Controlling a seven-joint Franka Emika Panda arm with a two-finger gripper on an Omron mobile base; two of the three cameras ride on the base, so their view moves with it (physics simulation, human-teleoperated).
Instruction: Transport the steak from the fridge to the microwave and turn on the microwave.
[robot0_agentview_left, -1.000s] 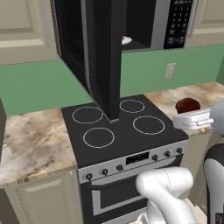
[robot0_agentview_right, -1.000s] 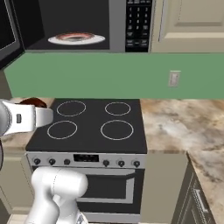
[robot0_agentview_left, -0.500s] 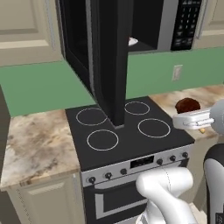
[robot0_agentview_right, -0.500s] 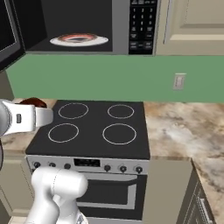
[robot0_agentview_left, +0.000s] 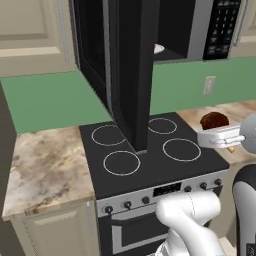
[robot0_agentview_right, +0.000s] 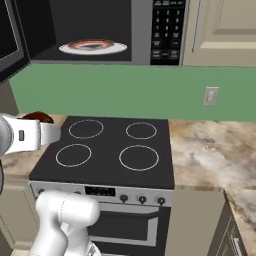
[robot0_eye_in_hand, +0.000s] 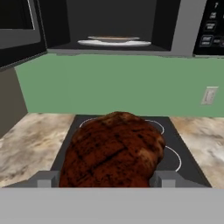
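Note:
The steak (robot0_eye_in_hand: 113, 148), a dark red-brown grilled lump, sits between my gripper's (robot0_eye_in_hand: 105, 178) fingertips, and the gripper is shut on it. From the left base view the steak (robot0_agentview_left: 214, 120) hangs over the counter just right of the stove, on the white hand. The right base view has the steak (robot0_agentview_right: 39, 117) at the stove's left edge. Above the stove, the microwave (robot0_agentview_right: 145, 30) stands open, its door (robot0_agentview_left: 132, 75) swung out to the left. A reddish-rimmed plate (robot0_eye_in_hand: 114, 41) lies inside it. The keypad (robot0_agentview_right: 167, 30) is on its right side.
A black stove (robot0_agentview_right: 107, 150) with ring burners lies below the microwave, knobs along its front. Marble counter (robot0_agentview_right: 210, 150) runs on both sides. A wall outlet (robot0_agentview_right: 212, 96) sits on the green backsplash. Cream cabinets (robot0_agentview_right: 225, 30) flank the microwave.
The whole picture has shifted in both base views, so the camera has moved: stove and microwave now sit further right and a little larger. The gripper keeps the steak in the same hold.

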